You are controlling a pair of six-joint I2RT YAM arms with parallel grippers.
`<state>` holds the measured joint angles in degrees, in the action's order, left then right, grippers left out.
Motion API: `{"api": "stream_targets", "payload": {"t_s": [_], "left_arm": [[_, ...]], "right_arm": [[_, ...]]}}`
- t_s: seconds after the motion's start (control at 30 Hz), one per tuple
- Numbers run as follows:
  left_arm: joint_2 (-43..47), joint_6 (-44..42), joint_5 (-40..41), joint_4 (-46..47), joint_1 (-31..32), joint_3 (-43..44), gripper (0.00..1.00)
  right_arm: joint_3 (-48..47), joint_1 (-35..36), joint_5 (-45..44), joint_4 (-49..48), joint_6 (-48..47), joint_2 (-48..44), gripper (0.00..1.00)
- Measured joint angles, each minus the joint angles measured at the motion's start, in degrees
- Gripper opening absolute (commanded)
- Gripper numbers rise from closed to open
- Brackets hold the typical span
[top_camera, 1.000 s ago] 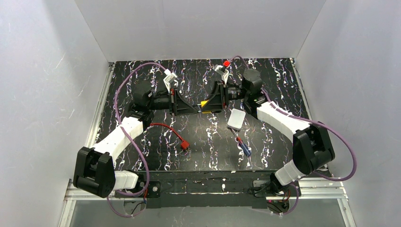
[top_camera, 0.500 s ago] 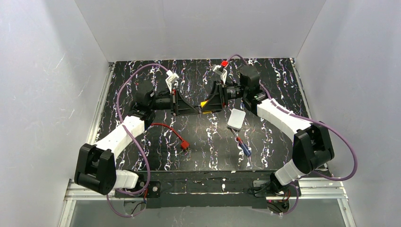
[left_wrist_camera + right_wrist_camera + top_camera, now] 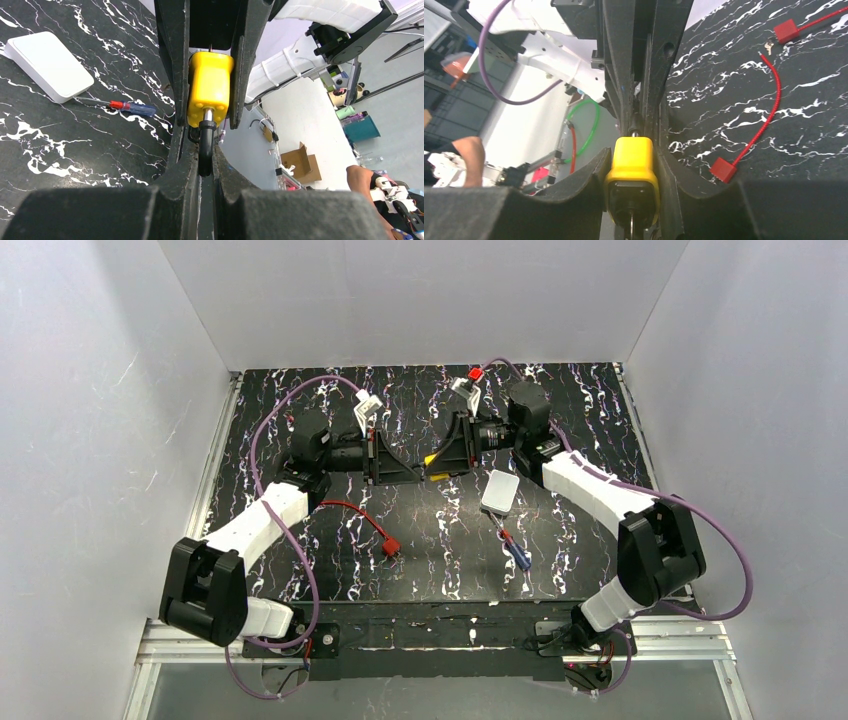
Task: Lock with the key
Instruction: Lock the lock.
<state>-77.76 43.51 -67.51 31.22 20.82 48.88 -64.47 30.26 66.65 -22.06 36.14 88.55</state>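
- The padlock [image 3: 210,87] was a blocky yellow plastic body with rounded corners and a smooth, slightly glossy skin. It was held up off the table [image 3: 440,575] near mid-table, between the two arms.
- The right gripper [image 3: 631,152] was clamped on the padlock's flat sides, its matte black fingers curving in around the body. The lock's dark end face pointed toward that wrist camera.
- A short silvery collar and a rounded black stem [image 3: 205,155] stuck out of the padlock's other end. The left gripper [image 3: 202,142] was closed tight on that stem, with almost no gap between its fingers.
- A small silvery key [image 3: 768,47] lay flat on the table just beside one red block. It was too small to make out in detail.
- The table was black stone-look sheet with white and purple veining, and plain white walls stood along its left, far and right edges.
- A thin red cable [image 3: 360,515] with square red blocks at its ends curved across the table on the left arm's side.
- A flat white box [image 3: 500,491] with softened corners lay near the right arm, with a slim screwdriver [image 3: 513,549] with a red and blue handle close beside it.
- Bare tabletop lay between the cable and the screwdriver.
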Motion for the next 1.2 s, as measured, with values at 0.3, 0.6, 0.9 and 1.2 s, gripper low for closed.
{"api": "stream_targets", "payload": {"t_s": [0.3,0.6,0.9,1.2], "left_arm": [[0.09,-2.21,2.01,-0.13,1.92,2.58,0.0],[0.61,-2.16,4.0,-0.17,2.19,2.73,0.0],[0.61,-1.66,4.79,-0.42,-1.77,2.71,0.0],[0.61,-0.5,4.68,-0.42,-1.88,2.71,0.0]], "right_arm": [[2.47,1.6,-1.62,-20.26,17.46,3.1,0.01],[3.5,0.11,-2.14,-25.07,21.66,3.23,0.79],[3.08,-6.54,-0.04,-23.93,20.48,2.29,0.88],[3.08,-5.33,0.83,-19.87,15.85,0.61,0.84]]}}
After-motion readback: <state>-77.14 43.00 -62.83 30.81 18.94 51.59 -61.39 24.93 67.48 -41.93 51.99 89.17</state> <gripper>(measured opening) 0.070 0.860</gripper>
